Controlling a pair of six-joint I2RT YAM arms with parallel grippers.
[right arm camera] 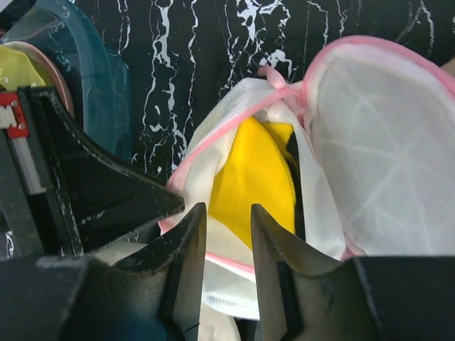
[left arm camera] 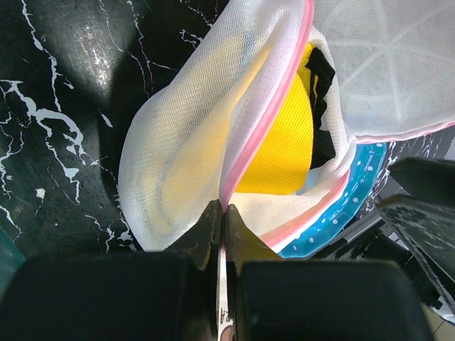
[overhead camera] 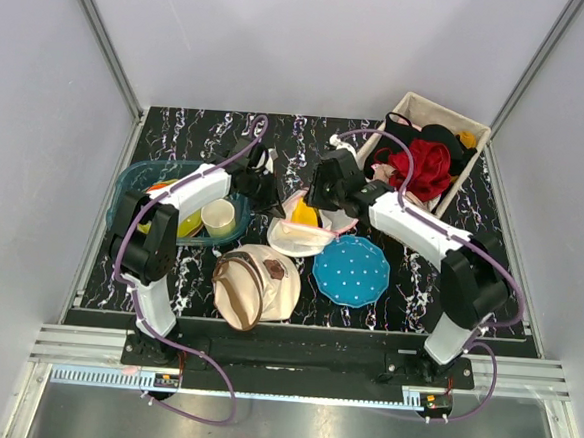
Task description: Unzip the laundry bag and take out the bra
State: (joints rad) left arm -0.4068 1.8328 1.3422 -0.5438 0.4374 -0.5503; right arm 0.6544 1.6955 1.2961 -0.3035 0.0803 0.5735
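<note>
Left hand (left arm camera: 222, 219) pinches the laundry bag (left arm camera: 178, 142) at its rim, mouth gaping upward around the bra (left arm camera: 284, 135); right hand (right arm camera: 226, 214) parted.

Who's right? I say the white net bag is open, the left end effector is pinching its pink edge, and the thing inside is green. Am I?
Almost. The bra inside is yellow, not green, as the left wrist view shows. The rest holds: the laundry bag is open, and the left end effector is pinching its pink rim.

Bright, even light; left hand (left arm camera: 222, 217) blurs near the lens, laundry bag (left arm camera: 178, 142) sharp.
</note>
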